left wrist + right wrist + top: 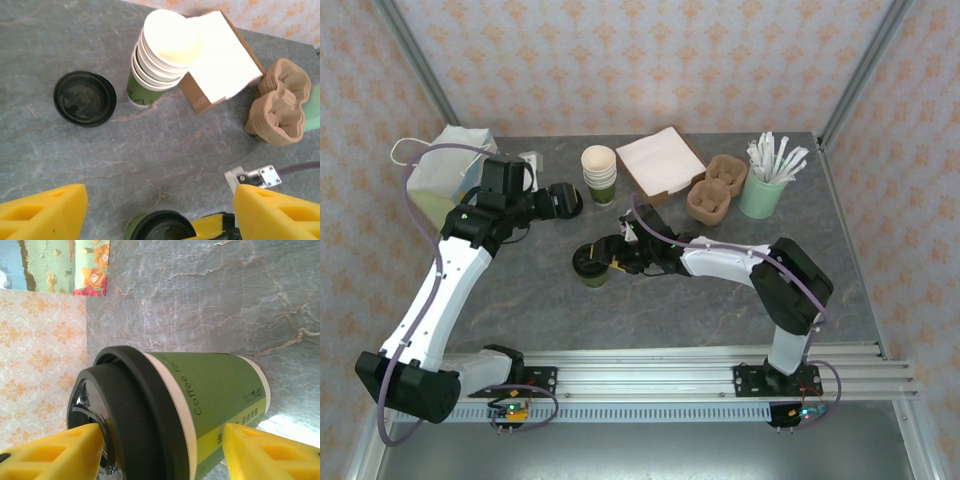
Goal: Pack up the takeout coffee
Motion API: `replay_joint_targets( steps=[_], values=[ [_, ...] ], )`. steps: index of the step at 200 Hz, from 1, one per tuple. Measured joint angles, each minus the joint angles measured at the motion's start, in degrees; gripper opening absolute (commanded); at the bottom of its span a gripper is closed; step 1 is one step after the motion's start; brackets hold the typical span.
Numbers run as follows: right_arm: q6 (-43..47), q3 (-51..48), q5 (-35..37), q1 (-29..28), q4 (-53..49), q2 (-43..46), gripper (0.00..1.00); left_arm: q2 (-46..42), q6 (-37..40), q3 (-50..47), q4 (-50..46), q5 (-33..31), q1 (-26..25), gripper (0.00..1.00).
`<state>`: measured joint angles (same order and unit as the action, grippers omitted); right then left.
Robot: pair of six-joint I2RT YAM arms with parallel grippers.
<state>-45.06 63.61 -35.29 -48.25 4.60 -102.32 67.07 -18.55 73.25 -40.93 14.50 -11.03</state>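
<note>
The takeout coffee (590,267), a green-and-cream paper cup with a black lid, stands upright on the grey table. In the right wrist view the takeout coffee (200,395) is large and close, just ahead of my right gripper (162,450). That gripper is open, one yellow finger (55,452) level with the lid and the other level with the base. From above, my right gripper (606,258) is at the cup's right side. My left gripper (560,200) hovers open further back, with nothing between its fingers (42,212). Its camera looks down on the cup's lid (160,227).
A white paper bag (445,172) stands at the back left. Behind the cup are a stack of lidless cups (160,60), a loose black lid (85,98), a box of napkins (660,162), pulp cup carriers (717,187) and a green holder of wrapped straws (765,185).
</note>
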Motion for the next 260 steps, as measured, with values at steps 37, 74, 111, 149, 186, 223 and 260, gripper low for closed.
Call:
replay_joint_targets(
  steps=[37,74,111,149,186,223,260],
  values=[
    [4.7,2.4,3.0,0.5,-6.8,1.5,0.84,-0.7,1.3,3.6,-1.9,-6.7,2.5,0.79],
    [10.3,2.4,5.6,4.5,-13.4,9.0,0.86,-0.5,4.5,10.6,-3.9,-18.0,7.9,0.81],
    [16.3,3.7,7.5,8.5,-17.7,14.9,0.86,1.7,10.0,17.0,-6.2,-24.7,15.0,0.88],
    [19.3,3.3,6.9,10.7,-19.0,16.0,0.86,10.2,15.3,22.2,-12.0,-21.6,22.2,0.89],
    [20.3,1.6,5.7,12.1,-19.2,16.0,0.86,17.1,19.0,22.7,-17.1,-15.9,26.0,0.89],
    [20.7,0.9,4.8,12.2,-19.0,16.1,0.86,20.7,20.6,24.0,-19.5,-13.9,26.1,0.77],
    [20.7,-0.3,4.2,12.3,-18.7,16.2,0.86,23.7,21.7,24.5,-19.6,-13.2,26.2,0.55]
  ],
)
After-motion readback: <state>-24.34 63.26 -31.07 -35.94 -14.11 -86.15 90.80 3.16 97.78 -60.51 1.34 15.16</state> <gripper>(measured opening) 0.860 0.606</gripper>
